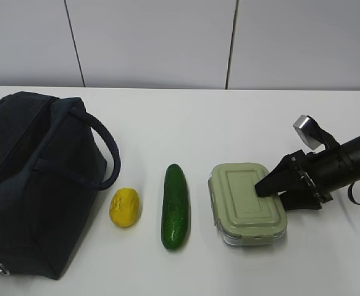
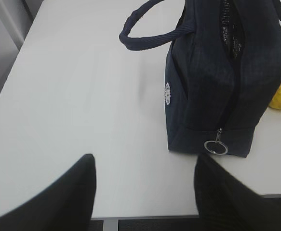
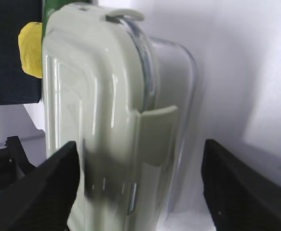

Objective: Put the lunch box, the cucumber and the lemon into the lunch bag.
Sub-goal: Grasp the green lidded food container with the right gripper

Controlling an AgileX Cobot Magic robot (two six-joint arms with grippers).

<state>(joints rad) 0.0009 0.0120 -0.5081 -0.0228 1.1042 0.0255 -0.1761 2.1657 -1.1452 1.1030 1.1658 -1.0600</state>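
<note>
White table holds everything. At lower right, the right gripper has wide jaws around the lunch box (ready to grab). At far left, the lunch bag waits.

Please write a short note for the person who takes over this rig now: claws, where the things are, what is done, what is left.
Right claw: open, at the right end of the lunch box, one finger above its lid, nothing lifted.
Left claw: open, empty, near the table edge in front of the lunch bag.
Cucumber and lemon lie on the table between bag and box.
Done: nothing is in the bag.
Left: all three items.
</note>
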